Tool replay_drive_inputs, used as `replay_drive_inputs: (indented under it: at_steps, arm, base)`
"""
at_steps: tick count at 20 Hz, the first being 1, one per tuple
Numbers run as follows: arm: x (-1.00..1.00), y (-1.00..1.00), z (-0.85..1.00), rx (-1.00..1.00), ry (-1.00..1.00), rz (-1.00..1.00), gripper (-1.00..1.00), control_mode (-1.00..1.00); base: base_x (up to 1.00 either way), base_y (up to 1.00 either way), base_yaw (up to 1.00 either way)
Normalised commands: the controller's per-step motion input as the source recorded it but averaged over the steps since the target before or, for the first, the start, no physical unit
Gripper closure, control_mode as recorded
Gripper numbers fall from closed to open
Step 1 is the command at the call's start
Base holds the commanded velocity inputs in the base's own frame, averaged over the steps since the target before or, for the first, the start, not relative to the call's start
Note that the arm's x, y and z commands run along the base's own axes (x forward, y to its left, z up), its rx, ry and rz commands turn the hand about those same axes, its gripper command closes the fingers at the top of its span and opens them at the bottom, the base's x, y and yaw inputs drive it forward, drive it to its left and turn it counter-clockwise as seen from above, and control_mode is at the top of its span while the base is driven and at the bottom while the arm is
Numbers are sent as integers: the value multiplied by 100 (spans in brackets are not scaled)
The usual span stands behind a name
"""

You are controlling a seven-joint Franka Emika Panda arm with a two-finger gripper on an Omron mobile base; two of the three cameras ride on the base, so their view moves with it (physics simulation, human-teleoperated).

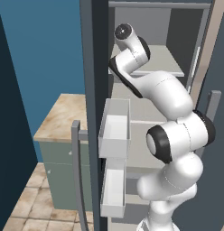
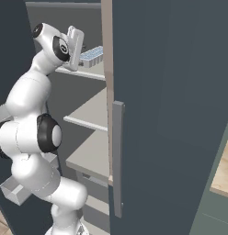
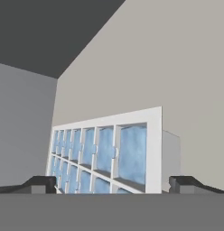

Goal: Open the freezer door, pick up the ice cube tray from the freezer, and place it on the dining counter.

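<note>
The ice cube tray, white with pale blue cells, lies on the freezer's top shelf and appears small in the right base view. My gripper is open just short of the tray's near end, one dark fingertip to each side of it. From the right base view the gripper is reaching in at top-shelf height. The freezer door stands swung open to the left, edge-on, with pale bins on its inner side and a grey bar handle. The dining counter is out of view.
Pale grey shelves run below the top one inside the freezer. A neighbouring dark door with a grey bar handle borders the opening on the right. A small beige-topped grey-green cabinet stands left of the open door.
</note>
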Motion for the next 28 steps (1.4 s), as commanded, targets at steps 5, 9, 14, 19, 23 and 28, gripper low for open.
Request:
replay_drive_inputs:
  at_steps: [5,9,14,19,23,28]
  arm:
    - [0,0,0,0,0,0,-100,-100]
    - [0,0,0,0,0,0,-100,-100]
    - [0,0,0,0,0,0,100,-100]
    - [0,0,0,0,0,0,100,-100]
    - [0,0,0,0,0,0,100,-100]
    - [0,0,0,0,0,0,100,-100]
  base:
    - [0,0,0]
    - [0,0,0]
    - [0,0,0]
    - [0,0,0]
    - [0,0,0]
    - [0,0,0]
